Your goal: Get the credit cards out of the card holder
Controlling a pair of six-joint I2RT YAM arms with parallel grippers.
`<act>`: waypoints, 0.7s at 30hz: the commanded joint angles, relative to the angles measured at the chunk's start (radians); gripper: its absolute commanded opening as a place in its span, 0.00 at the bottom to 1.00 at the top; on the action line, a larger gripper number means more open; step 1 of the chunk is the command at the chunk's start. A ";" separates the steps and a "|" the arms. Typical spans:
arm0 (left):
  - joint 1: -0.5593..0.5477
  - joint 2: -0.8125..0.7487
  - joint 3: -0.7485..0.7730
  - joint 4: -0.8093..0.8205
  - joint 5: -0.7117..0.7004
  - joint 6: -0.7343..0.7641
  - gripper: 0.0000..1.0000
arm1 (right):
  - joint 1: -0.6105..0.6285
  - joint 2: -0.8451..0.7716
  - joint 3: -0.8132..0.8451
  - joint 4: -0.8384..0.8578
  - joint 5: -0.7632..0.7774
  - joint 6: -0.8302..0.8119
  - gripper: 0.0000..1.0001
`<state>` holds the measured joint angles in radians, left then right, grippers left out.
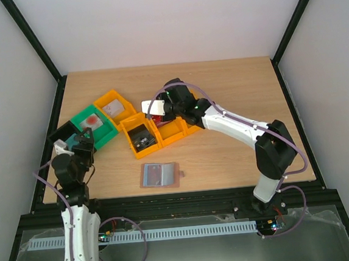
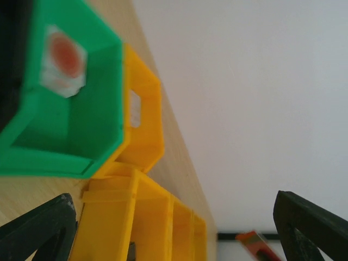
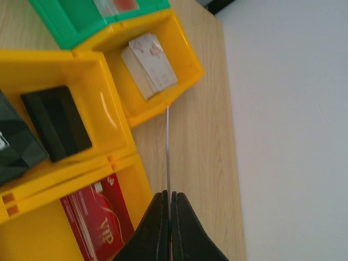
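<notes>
The card holder [image 1: 160, 174] lies open on the table near the front edge, light blue lining up, with no gripper at it. My right gripper [image 1: 158, 110] [image 3: 169, 194] hangs over the row of orange bins, shut on a thin white credit card [image 1: 150, 106] [image 3: 168, 147] that the right wrist view shows edge-on. Other cards lie in bins: a red VIP one [image 3: 100, 223], a black one [image 3: 57, 122] and a white one [image 3: 149, 65]. My left gripper [image 1: 84, 136] [image 2: 174, 231] is open and empty beside the green bin [image 1: 104, 132] [image 2: 70, 130], which holds a white card with a red spot [image 2: 62, 60].
Orange bins [image 1: 173, 129] [image 2: 136, 217] stand in a cluster at the table's middle left, with another orange bin [image 1: 114, 105] behind the green one. A black bin [image 1: 60, 135] sits at the far left edge. Black frame posts rise at the back corners.
</notes>
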<state>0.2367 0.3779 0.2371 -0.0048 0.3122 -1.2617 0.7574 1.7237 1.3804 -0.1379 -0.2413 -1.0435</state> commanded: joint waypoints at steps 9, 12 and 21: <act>-0.039 0.217 0.594 -0.448 0.749 1.901 0.88 | 0.059 -0.085 0.164 -0.254 -0.413 0.156 0.02; -0.120 0.280 0.713 -0.745 0.699 2.151 0.79 | 0.127 -0.112 0.157 -0.281 -0.468 0.154 0.02; -0.290 0.347 0.846 -0.962 0.519 2.297 0.61 | 0.252 -0.132 0.179 -0.219 -0.499 0.259 0.02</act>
<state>-0.0284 0.7288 1.0363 -0.8043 0.8589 0.8837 0.9947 1.6226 1.5257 -0.3721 -0.7074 -0.8536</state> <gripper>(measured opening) 0.664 0.018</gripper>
